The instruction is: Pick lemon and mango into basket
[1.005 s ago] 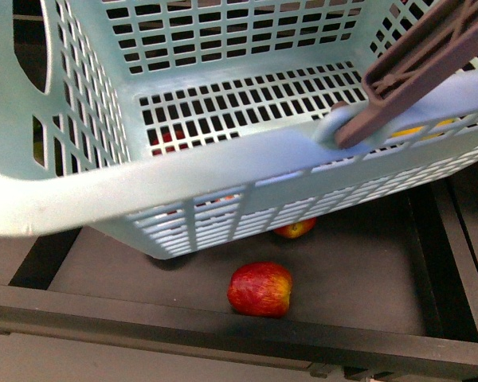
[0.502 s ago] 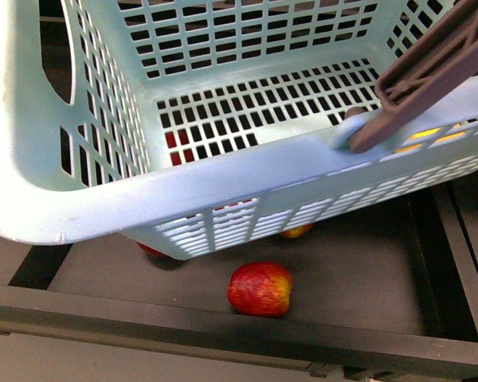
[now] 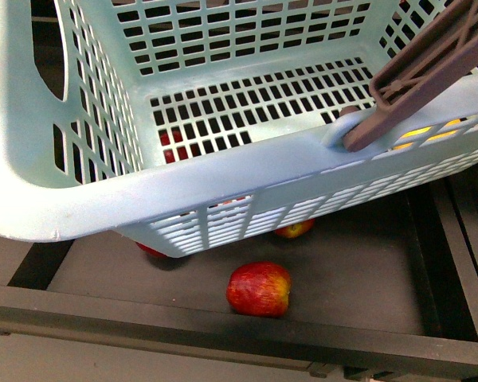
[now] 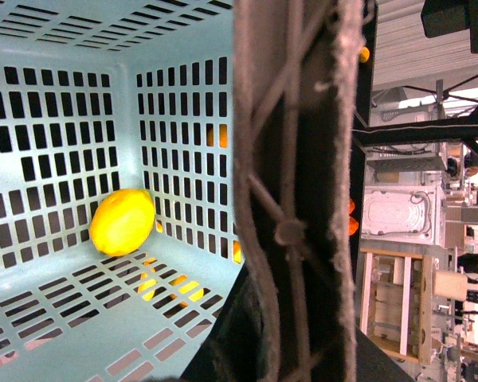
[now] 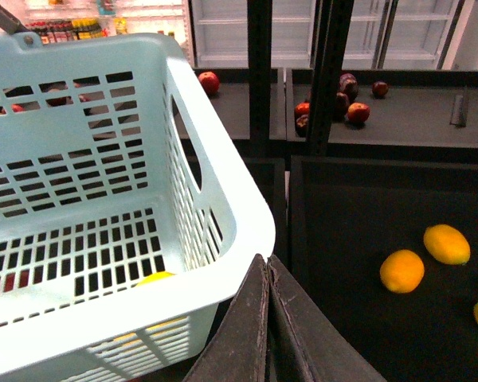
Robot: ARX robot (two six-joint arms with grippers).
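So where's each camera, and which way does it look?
Front: on the robot's body, looking down at the basket and a red fruit; no arms.
Left wrist: on the left arm, looking into the basket at the lemon, past the handle; own arm unclear.
Right wrist: on the right arm, beside the basket; shut right gripper shows.
Both wrist views share the lemon.

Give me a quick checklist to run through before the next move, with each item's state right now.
1. Lemon in basket: ok, in a corner.
2. Mango in basket: not ok, none shows inside.
3. Mango located: cannot tell; a reddish fruit shows half hidden under the basket.
4. Right gripper free: ok, shut, holding nothing.
5. Handle held: ok, by the left gripper.
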